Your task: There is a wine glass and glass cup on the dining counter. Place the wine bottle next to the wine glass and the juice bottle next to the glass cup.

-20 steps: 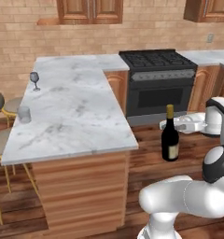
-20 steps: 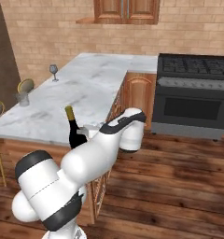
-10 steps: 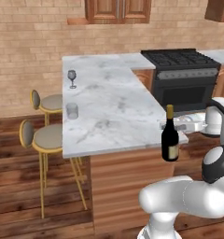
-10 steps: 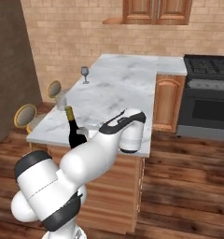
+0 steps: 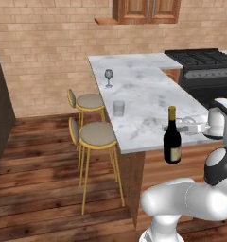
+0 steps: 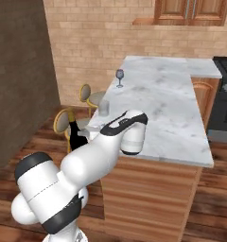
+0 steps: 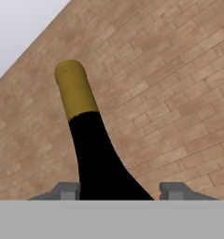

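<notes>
Here the gripper (image 7: 119, 190) is clamped on the wine bottle (image 5: 172, 137), which it holds upright, long axis vertical, in the air just off the near corner of the dining counter (image 5: 148, 94). The wine glass (image 5: 108, 77) stands far along the counter by its stool-side edge, ahead and to the left of the hand, so the bottle must travel that way. The glass cup (image 5: 118, 108) is nearer, between them. Both glasses look empty, though they are small.
</notes>
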Controlling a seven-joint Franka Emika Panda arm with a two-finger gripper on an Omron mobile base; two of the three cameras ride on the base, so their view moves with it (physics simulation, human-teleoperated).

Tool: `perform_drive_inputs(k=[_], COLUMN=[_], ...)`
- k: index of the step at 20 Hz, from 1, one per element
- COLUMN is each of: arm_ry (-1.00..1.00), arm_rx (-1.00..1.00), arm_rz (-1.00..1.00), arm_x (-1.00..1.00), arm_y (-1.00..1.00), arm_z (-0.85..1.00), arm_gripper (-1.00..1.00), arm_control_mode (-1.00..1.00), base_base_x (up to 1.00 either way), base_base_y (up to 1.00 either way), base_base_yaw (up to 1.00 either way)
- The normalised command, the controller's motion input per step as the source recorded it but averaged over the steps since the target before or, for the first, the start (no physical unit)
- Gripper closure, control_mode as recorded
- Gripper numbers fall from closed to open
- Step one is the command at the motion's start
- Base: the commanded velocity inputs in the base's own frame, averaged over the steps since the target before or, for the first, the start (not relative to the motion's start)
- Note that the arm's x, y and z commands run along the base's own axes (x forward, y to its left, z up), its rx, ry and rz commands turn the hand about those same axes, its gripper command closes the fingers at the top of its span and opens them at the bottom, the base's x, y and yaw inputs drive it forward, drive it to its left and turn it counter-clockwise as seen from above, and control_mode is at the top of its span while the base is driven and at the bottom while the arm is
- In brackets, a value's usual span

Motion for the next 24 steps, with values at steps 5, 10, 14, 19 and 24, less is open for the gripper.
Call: perform_drive_inputs(k=[5,10,14,19,24], arm_ry=[0.0,0.0,0.0,0.0,0.0], arm_rx=[0.0,0.0,0.0,0.0,0.0], arm_rz=[0.0,0.0,0.0,0.0,0.0], arm_x=[0.0,0.0,0.0,0.0,0.0], arm_y=[0.0,0.0,0.0,0.0,0.0], arm_z=[0.0,0.0,0.0,0.0,0.0], arm_gripper=[1.0,1.0,1.0,1.0,1.0], arm_control_mode=[1.0,1.0,1.0,1.0,1.0], base_base_x=[0.25,0.3,0.46,0.55,0.69], base_base_y=[0.93,0.91,0.82,0.73,0.58], base_base_yaw=[0.0,0.0,0.0,-0.03,-0.06])
